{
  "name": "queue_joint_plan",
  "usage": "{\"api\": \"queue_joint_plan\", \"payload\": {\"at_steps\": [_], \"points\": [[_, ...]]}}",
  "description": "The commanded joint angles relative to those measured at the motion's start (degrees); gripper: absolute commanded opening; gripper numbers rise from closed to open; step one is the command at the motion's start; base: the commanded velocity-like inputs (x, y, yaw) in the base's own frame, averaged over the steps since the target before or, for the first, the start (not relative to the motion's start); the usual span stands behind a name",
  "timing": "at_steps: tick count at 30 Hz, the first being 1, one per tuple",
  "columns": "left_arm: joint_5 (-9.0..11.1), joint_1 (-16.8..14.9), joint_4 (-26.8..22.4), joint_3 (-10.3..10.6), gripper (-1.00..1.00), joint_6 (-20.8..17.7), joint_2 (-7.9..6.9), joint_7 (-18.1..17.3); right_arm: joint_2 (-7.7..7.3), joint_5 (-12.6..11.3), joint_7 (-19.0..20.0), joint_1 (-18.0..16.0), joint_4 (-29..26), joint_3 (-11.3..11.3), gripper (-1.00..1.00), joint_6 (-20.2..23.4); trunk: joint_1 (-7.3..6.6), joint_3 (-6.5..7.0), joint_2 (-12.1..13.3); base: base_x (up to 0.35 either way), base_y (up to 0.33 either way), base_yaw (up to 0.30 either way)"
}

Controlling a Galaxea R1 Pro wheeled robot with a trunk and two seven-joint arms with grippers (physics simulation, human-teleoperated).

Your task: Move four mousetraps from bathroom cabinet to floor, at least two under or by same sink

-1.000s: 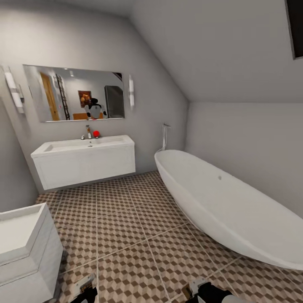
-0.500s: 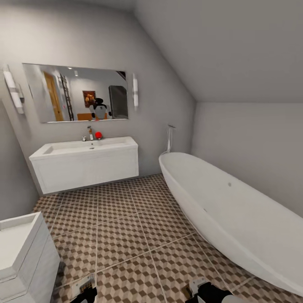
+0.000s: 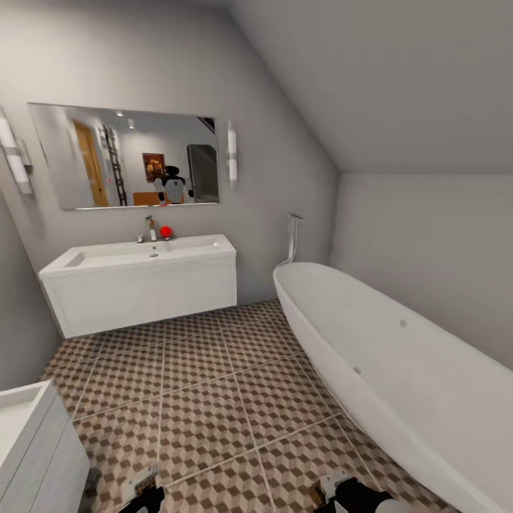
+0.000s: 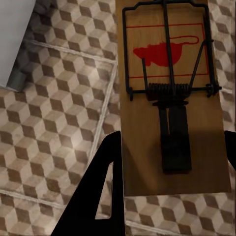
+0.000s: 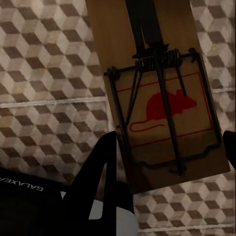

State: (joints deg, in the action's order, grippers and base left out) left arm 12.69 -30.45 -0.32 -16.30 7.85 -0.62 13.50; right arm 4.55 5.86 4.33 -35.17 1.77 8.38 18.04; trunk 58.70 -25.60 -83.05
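My left gripper (image 4: 172, 142) is shut on a mousetrap (image 4: 169, 98), a brown board with a red mouse print and a dark wire spring, held flat above the cube-patterned bathroom floor (image 4: 54, 123). A second mousetrap (image 5: 162, 98) sits in my right gripper (image 5: 169, 140), which is shut on it over the same tiles (image 5: 44, 64). Both grippers, left (image 3: 144, 494) and right (image 3: 333, 494), peek in at the head view's bottom edge. The white sink (image 3: 135, 251) on its wall-hung vanity stands ahead to the left, with bare floor (image 3: 206, 385) between us. The cabinet is in view.
A long white bathtub (image 3: 385, 370) runs along the right wall. The corner of another white unit (image 3: 28, 449) juts in at the near left. A mirror (image 3: 121, 157) hangs above the sink, and a red object (image 3: 165, 231) sits beside the tap (image 3: 151, 228).
The whole head view has shifted: the sink and bathtub sit lower and nearer, and the white unit at the near left has slid towards the edge. Both grippers hold their traps as before.
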Motion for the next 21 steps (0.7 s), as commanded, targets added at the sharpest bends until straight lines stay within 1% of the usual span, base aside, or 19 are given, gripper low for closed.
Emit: {"api": "queue_joint_plan", "payload": {"at_steps": [1,7,9,21], "points": [[0.49,-0.05,0.05,0.13,-1.00,0.23,0.00,0.12,0.01,0.48,0.33,-0.08,0.07,0.32,-1.00,0.14,0.03,-0.06,-0.03,0.322,0.000,0.000],[0.49,-0.05,0.05,0.13,-1.00,0.23,0.00,0.12,0.02,0.47,0.33,-0.08,0.07,0.32,-1.00,0.11,0.03,-0.06,-0.03,0.322,0.000,0.005],[0.49,-0.05,0.05,0.13,-1.00,0.23,0.00,0.12,0.02,0.47,0.33,-0.08,0.07,0.32,-1.00,0.09,0.03,-0.06,-0.03,0.322,0.000,0.119],[0.49,-0.05,0.05,0.13,-1.00,0.23,0.00,0.12,-0.07,0.56,0.33,-0.08,0.07,0.32,-1.00,0.07,0.03,-0.06,-0.03,0.322,0.000,0.257]]}}
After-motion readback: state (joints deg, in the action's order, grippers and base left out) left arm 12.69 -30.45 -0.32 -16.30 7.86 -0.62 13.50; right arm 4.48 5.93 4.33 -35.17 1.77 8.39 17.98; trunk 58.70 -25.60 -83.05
